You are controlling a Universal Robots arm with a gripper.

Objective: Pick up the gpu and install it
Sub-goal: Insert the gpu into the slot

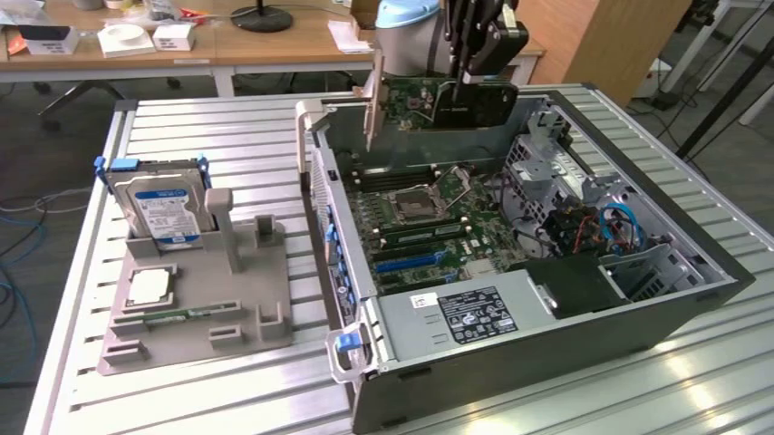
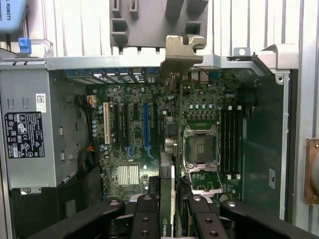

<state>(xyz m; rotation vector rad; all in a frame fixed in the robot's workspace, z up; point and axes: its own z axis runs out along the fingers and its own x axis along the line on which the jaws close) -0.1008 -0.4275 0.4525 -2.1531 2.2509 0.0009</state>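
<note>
Housing motherboard, open case beneath gpu

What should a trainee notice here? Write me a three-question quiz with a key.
1. True or false: the gripper holds the graphics card above the open computer case.
2. Where is the hard drive? A in the case; B on the grey holder beside the case; C in the gripper.
3. On the motherboard, what colour is the long card slot that is neither black nor white?
Key: 1 true; 2 B; 3 blue.
</note>
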